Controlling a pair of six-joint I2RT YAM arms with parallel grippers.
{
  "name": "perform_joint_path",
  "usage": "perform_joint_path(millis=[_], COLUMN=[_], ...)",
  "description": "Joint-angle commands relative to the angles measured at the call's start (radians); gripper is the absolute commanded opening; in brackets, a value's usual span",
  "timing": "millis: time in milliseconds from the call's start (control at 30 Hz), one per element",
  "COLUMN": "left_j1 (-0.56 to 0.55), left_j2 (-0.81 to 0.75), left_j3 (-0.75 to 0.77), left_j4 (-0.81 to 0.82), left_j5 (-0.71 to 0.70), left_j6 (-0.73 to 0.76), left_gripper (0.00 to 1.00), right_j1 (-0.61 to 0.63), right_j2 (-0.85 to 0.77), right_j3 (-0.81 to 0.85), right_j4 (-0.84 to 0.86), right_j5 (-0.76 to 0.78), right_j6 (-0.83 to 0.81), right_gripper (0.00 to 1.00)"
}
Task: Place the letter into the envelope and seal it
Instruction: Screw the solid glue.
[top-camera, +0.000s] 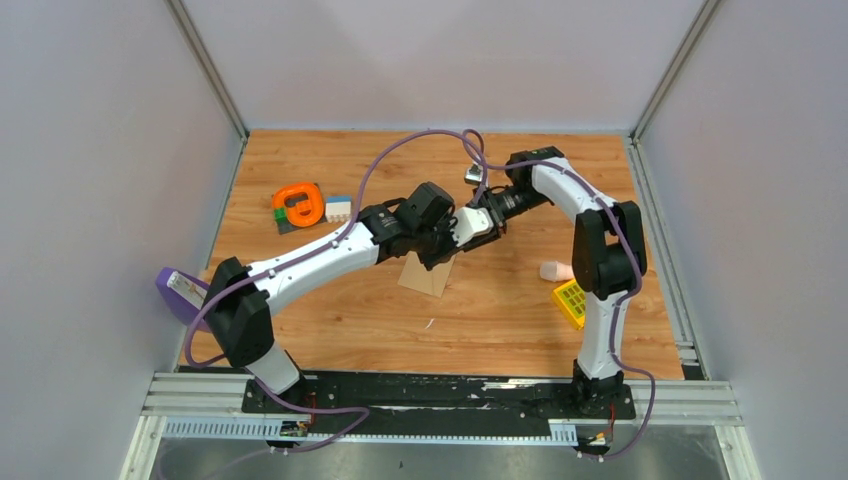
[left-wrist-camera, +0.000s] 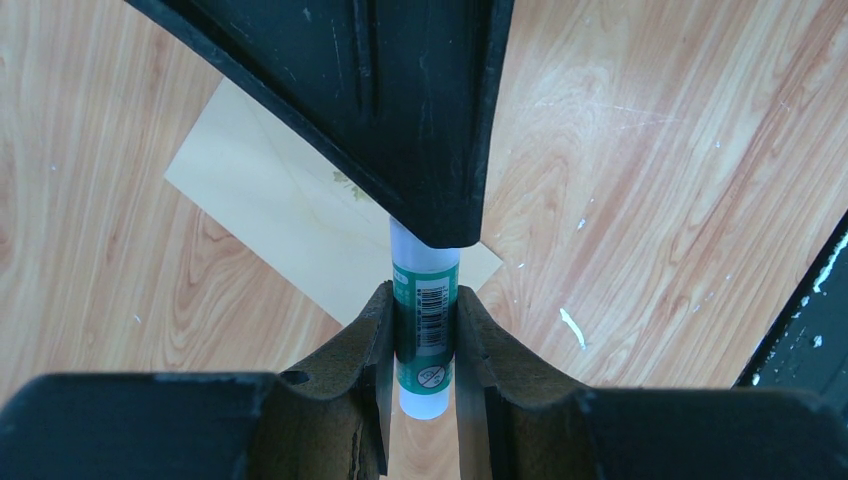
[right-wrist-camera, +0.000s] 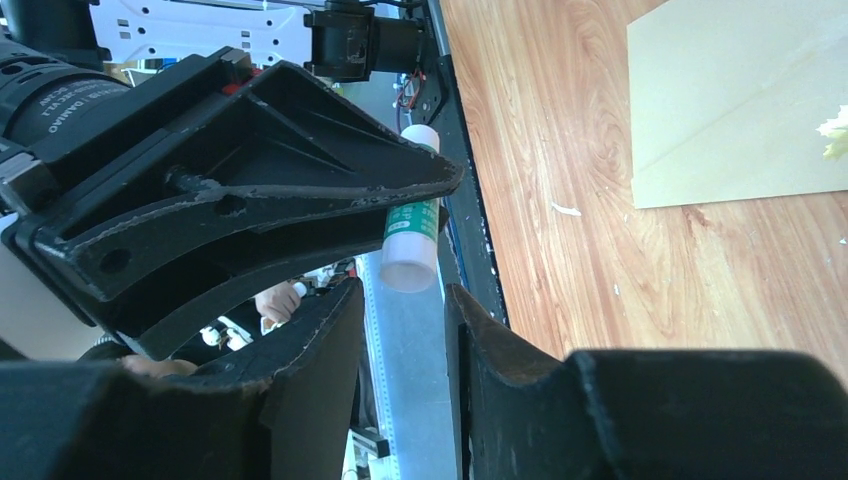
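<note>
Your left gripper (left-wrist-camera: 422, 296) is clamped on a glue stick (left-wrist-camera: 427, 345), a light, rigid, smooth tube that I'd expect to twist or slip if pulled off-axis. The right gripper (right-wrist-camera: 402, 300) has its jaws parted at the stick's free end, not yet pinching. The envelope (left-wrist-camera: 280, 210) lies flat on the wooden table (top-camera: 520, 320) just below (the letter isn't visible on its own, possibly inside). It's thin, limp paper, likely to slide on the wood, so pin it flat and lift by an edge. Pale walls (top-camera: 100, 150) close in the table on three sides.
</note>
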Motion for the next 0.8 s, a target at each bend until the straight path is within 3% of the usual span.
perform_joint_path(millis=[0,333,767], left_j1=[-0.012,-0.018,-0.019], left_j2=[-0.001,0.007,0.032], left_j3=[0.044,0.042,0.072], left_j4=[0.013,0.012,-0.022], left_j5=[-0.010,-0.004,0.069], left_j6=[0.020,0.021,0.000], left_gripper=[0.00,0.00,0.00], right_j1=[0.013,0.021,0.026], right_j2=[0.013,0.028,0.020], right_j3=[0.013,0.026,0.076], right_j4=[0.031,0.028,-0.056], right_j5=[0.010,-0.019,-0.042], right_j6=[0.019,0.017,-0.103], right_gripper=[0.36,0.34,0.13])
